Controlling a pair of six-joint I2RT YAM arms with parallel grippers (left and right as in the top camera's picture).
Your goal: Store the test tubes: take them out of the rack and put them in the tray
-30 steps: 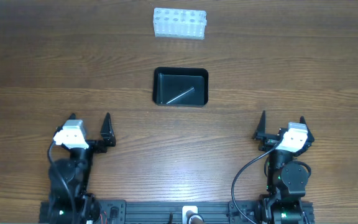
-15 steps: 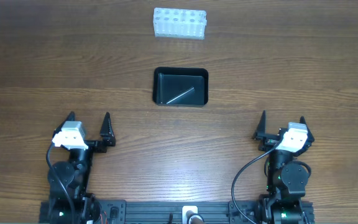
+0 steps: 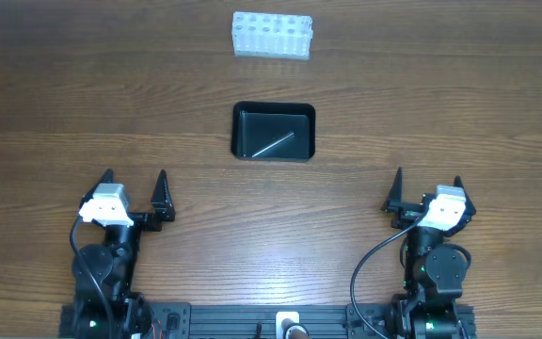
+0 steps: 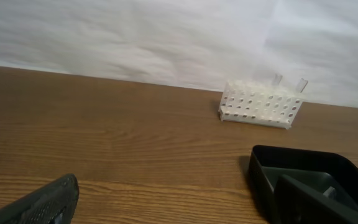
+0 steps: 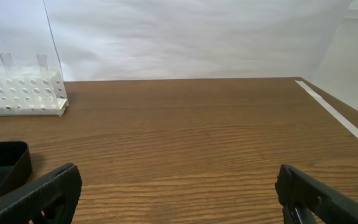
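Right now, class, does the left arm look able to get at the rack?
Probably yes. Bare table lies between the open left gripper and the rack; the tray sits off to one side of that path.

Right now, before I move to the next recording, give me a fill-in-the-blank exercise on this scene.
The black tray holds ___ test tube lying flat.
___ tubes stand in the white rack.
The left claw and right claw are both ___.
Missing words: one; two; open.

Left wrist view: tray [image 4: 263, 177] cut off at edge. Right wrist view: rack [image 5: 20, 96] cut off.
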